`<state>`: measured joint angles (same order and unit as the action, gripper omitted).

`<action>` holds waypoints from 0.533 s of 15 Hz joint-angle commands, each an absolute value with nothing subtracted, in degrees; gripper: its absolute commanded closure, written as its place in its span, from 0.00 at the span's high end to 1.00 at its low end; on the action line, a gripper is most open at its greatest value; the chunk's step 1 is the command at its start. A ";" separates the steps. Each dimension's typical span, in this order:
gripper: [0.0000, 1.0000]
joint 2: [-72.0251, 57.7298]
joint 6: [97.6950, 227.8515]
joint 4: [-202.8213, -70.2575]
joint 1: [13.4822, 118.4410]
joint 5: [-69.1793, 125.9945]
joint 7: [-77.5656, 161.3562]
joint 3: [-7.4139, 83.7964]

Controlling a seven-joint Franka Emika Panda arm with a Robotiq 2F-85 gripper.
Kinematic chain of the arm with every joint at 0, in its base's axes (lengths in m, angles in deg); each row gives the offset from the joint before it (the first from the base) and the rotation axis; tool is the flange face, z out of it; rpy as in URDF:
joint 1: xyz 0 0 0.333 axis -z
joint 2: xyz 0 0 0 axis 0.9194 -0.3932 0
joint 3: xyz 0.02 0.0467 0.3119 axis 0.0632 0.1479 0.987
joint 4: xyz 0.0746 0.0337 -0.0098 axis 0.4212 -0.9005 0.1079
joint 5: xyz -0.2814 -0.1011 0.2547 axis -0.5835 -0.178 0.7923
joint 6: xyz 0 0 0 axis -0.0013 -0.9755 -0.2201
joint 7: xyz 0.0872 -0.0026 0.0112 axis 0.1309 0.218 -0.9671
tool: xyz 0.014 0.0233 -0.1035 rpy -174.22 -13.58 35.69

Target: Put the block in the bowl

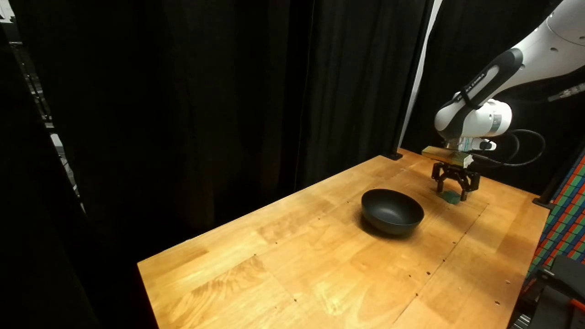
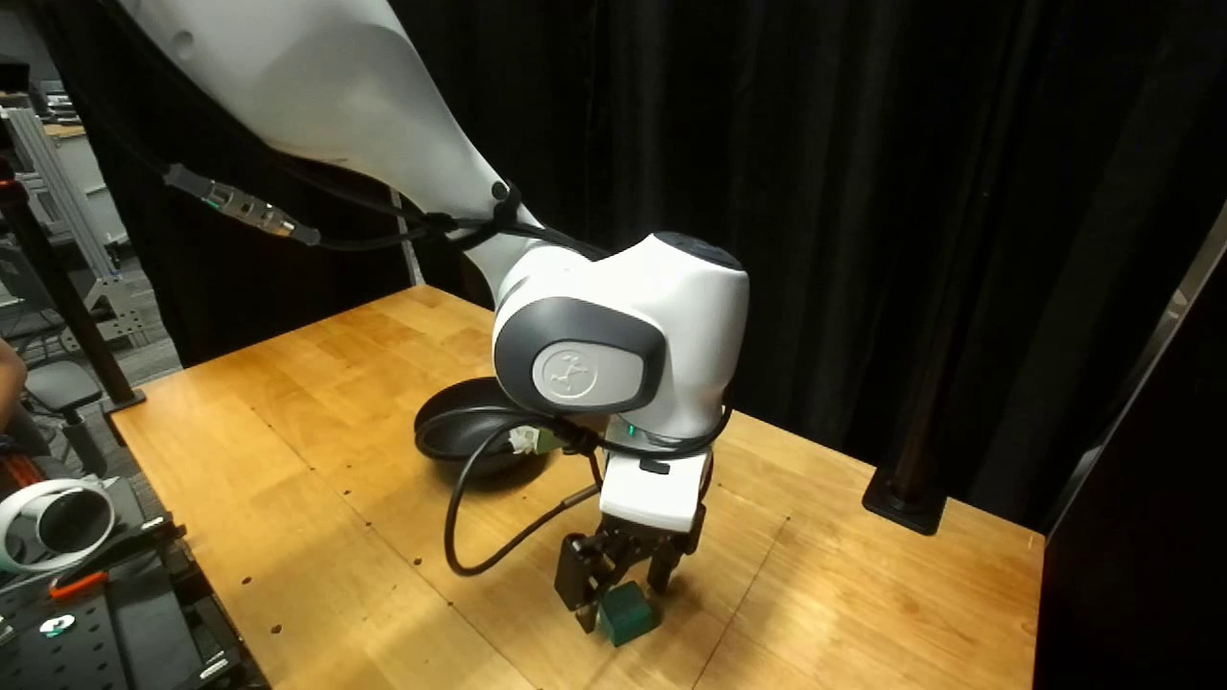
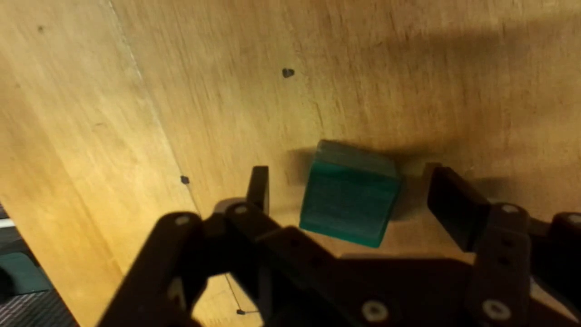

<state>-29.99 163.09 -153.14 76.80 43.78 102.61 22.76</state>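
Observation:
The small green block [image 1: 451, 197] sits on the wooden table under the gripper; it also shows in an exterior view [image 2: 629, 618] and in the wrist view [image 3: 349, 200]. My gripper [image 3: 348, 177] is open, with one finger on each side of the block and a gap to both in the wrist view. The block stands slightly turned relative to the fingers. The gripper also shows low over the table in both exterior views [image 1: 452, 193] [image 2: 623, 601]. The round black bowl [image 1: 392, 226] stands a short way from the gripper, with nothing seen inside it. In an exterior view the bowl [image 2: 468, 395] is partly hidden by the arm and cable.
The wooden table [image 1: 320, 256] has its far edge along black curtains [image 1: 228, 114]. A black post foot [image 2: 904, 500] stands at a table edge. A loose cable [image 2: 458, 537] hangs from the arm beside the gripper. A dark equipment bench [image 2: 125, 613] adjoins another edge.

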 commanded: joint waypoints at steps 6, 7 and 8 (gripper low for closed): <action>0.23 -24.63 165.40 -156.13 77.35 44.99 103.74 24.85; 0.23 -22.14 164.47 -157.11 78.01 45.84 100.57 26.77; 0.23 -19.76 163.86 -158.28 77.61 45.81 98.49 27.91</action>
<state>-28.01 165.61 -153.78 76.96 44.21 103.96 24.19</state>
